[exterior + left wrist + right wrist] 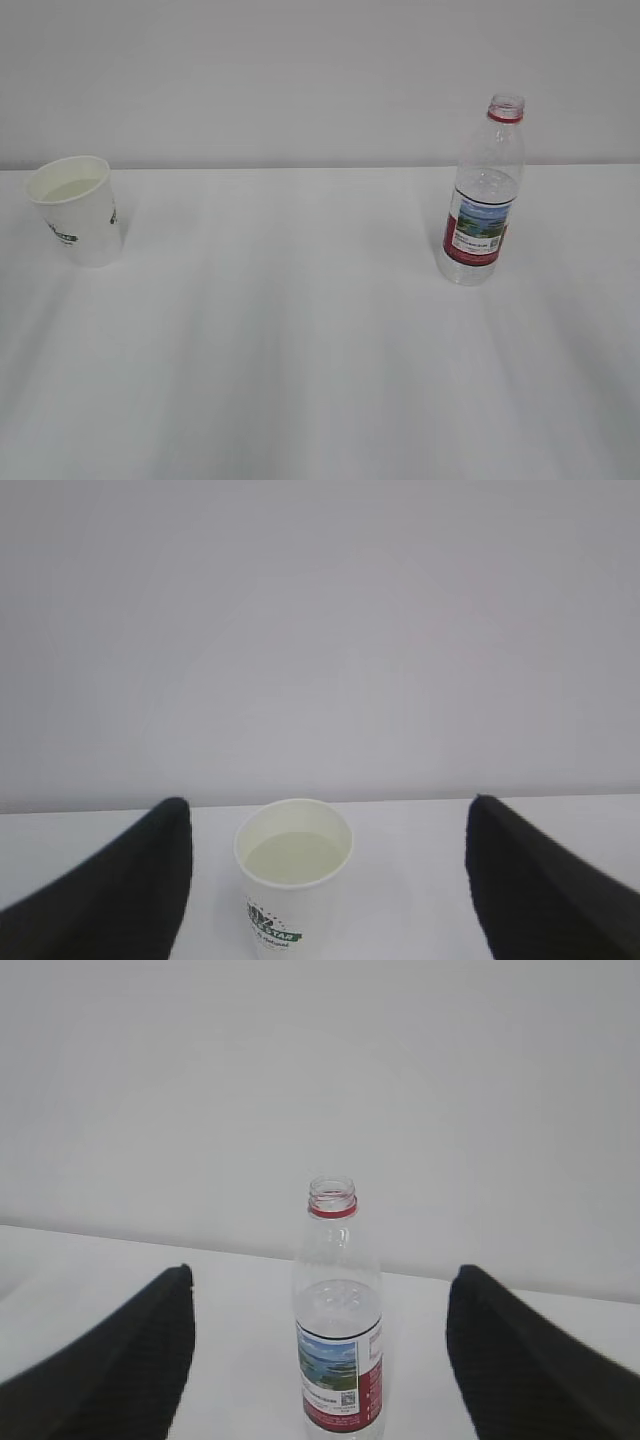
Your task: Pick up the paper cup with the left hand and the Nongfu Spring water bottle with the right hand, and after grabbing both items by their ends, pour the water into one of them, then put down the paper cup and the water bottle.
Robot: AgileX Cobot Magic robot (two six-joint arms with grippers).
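My left hand (330,880) is spread wide, still short of the paper cup (78,210), upright at the frame's left edge. My right hand (318,1360) gapes, still short of the uncapped Nongfu Spring water bottle (484,192), right of centre. Bare white table (300,350) lies between; the cup possibly holds water (295,858).

The paper cup (292,880) logo reads "STAR".

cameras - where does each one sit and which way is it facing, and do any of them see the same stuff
Exterior view: in front of the table, slanting down; paper cup left, water bottle right; no robot parts.
Left wrist view: low behind the open left gripper, facing the wall; both fingers frame the cup.
Right wrist view: likewise; right gripper frames the bottle.
Each wrist view shares its object with the exterior.
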